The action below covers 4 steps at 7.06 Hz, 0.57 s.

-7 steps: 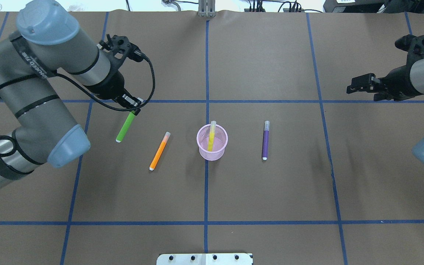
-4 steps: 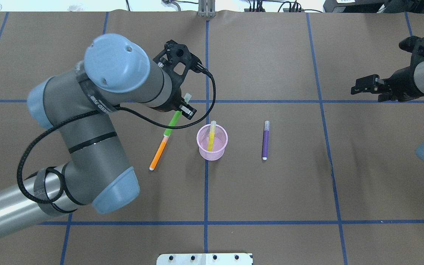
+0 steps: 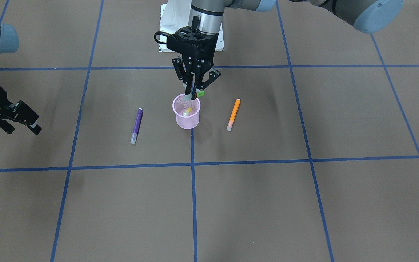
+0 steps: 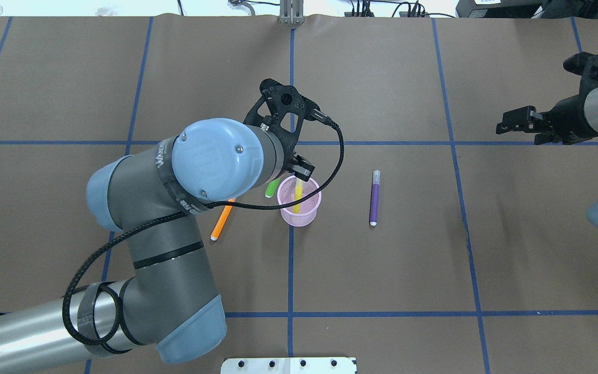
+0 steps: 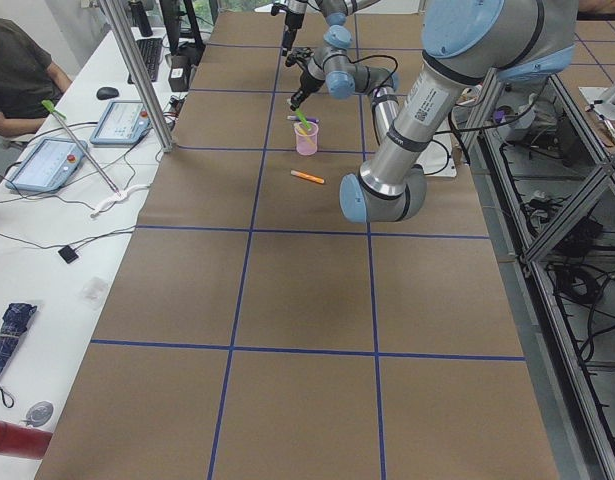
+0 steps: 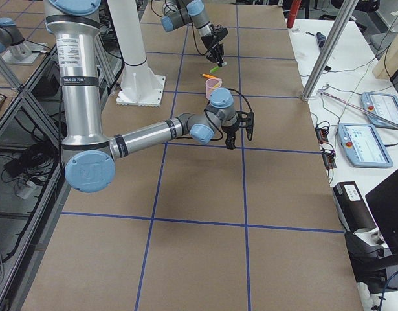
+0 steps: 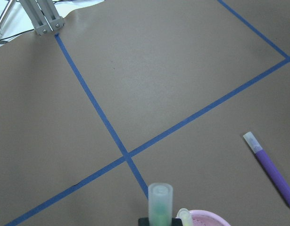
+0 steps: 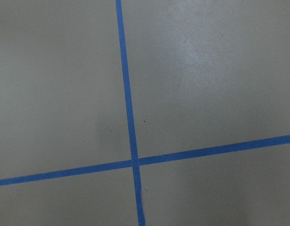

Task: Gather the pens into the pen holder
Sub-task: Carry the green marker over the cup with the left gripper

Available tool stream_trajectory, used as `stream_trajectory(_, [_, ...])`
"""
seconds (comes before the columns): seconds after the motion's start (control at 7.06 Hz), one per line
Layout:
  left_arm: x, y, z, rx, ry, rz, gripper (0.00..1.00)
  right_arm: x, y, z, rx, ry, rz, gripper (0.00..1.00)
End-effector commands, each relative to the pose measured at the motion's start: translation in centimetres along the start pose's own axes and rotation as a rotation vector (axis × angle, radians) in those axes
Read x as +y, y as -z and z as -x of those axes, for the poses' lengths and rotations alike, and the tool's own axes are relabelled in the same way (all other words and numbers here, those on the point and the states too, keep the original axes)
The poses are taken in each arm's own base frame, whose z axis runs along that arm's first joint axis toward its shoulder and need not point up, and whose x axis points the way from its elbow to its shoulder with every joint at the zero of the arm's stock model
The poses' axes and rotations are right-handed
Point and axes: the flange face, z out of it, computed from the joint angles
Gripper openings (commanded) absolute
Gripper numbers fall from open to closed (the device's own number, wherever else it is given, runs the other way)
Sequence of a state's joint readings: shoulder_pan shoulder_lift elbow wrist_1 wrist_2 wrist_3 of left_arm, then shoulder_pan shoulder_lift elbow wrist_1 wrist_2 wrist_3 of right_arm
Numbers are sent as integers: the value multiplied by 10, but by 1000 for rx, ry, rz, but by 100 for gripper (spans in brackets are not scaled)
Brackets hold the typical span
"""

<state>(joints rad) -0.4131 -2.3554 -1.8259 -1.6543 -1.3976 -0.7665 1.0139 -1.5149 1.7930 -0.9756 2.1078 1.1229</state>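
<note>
Over the pink cup: green pen caught in the left gripper's pinch

Right at the middle of the table point(image 3: 267, 203), where two blue tape lines point(image 3: 192, 189) are crossing, the left gripper point(image 3: 193, 95) is hovering just above the pen holder point(image 3: 186, 122), its fingers pointing down at it. Those two fingers are pinching the green pen point(image 4: 272, 188) between them, clamped tight on the barrel. That pen is sitting tilted in the grip. Seen from behind the robot, its green tail is sticking out past the cup's rim on the robot's left, while the pale cap is pointing the other way, over the cup's mouth. From where I am standing I cannot tell whether the cap is brushing the rim or hanging clear of it.

Below it the pen holder is standing upright, and the yellow pen point(image 4: 297, 195) is leaning inside it, cap end up and poking above the rim. On the robot's left side the orange pen point(image 3: 234, 114) is lying flat on the brown paper near the cup. On the robot's right the purple pen point(image 3: 137, 123) is lying flat a little farther off. Neither one is touching the cup.

Far out toward the table's end on the robot's right, the right gripper point(image 3: 23, 130) is hanging low over the paper, well apart from all the pens, its fingers spread apart.
</note>
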Motion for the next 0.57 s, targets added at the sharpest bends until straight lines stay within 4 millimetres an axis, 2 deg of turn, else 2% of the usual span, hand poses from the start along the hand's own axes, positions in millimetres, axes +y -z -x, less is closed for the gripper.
stream_trajectory(0.0, [6, -10, -13, -1, 4, -106, 0, -1, -2, -2, 5, -3, -1, 99])
stream_trajectory(0.14, [12, -33, -18, -12, 2, -118, 0, -1, -5, -5, 12, -7, 2, 99])
stream_trajectory(0.42, [19, -41, -25, 0, -2, -123, 0, -1, -8, -7, 17, -10, 4, 99])
